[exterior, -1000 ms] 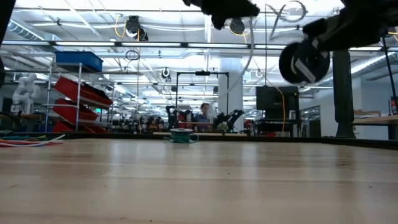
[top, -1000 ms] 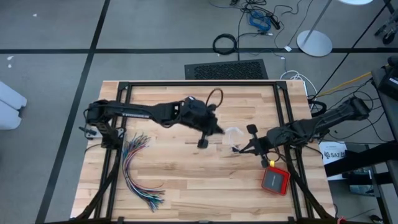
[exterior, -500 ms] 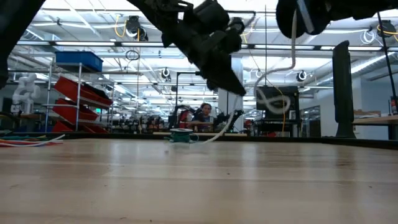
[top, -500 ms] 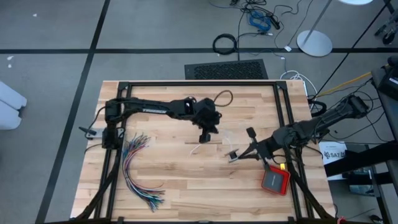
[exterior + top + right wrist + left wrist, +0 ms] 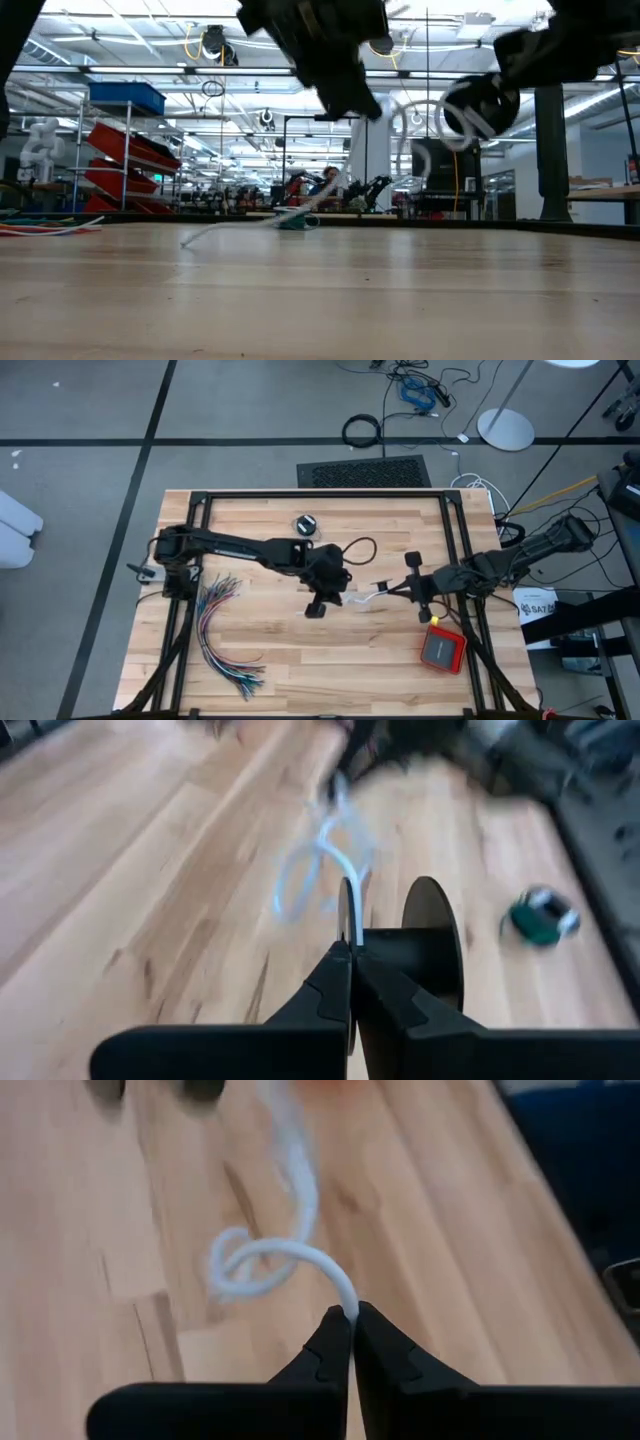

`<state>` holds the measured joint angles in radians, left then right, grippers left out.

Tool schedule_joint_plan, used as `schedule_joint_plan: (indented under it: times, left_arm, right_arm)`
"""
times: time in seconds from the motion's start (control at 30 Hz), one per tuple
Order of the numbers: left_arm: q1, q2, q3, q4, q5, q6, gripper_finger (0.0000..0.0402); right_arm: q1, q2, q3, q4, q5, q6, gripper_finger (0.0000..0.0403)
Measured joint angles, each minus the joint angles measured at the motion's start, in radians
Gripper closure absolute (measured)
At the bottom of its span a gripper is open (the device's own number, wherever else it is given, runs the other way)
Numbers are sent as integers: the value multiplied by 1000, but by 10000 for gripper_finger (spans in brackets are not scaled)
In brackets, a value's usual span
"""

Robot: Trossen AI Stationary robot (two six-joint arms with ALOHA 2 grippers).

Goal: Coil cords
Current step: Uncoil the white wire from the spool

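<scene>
We see both grippers, left [image 5: 327,598] and right [image 5: 400,590], mid-table, jaws clamped tight on 1 white cord [image 5: 365,597].

A fanned bundle of many-coloured wires [image 5: 222,632] lies on the wooden table [image 5: 280,670] near its left edge. A red and grey box [image 5: 443,650] sits by the right edge. On the floor beyond the table are a black cable ring [image 5: 362,431], a dark grille [image 5: 364,472], perhaps a vent, and a round white stand base [image 5: 505,429].
</scene>
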<state>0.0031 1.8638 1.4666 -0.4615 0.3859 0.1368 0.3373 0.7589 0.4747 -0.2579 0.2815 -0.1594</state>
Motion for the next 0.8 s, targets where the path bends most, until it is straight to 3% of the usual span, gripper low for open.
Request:
schedule_joint_plan:
  times: [0.13, 0.33, 0.43, 0.6, 0.8]
  left_arm:
    - [0, -81, 0, 43, -80, 16, 397]
    - [30, -171, 0, 243, -107, 68, 397]
    - [62, -176, 1, 306, -195, 102, 397]
    - [150, -120, 1, 293, -213, 65, 397]
    - [192, 2, 0, 283, -176, 26, 397]
  right_arm:
    - [-18, 3, 0, -11, -88, 36, 403]
    - [-24, 28, 0, 18, -163, 51, 403]
    - [-24, 58, 0, 101, -251, 40, 403]
    - [-8, 105, 0, 254, -368, -7, 403]
    - [20, 109, 0, 357, -435, -51, 403]
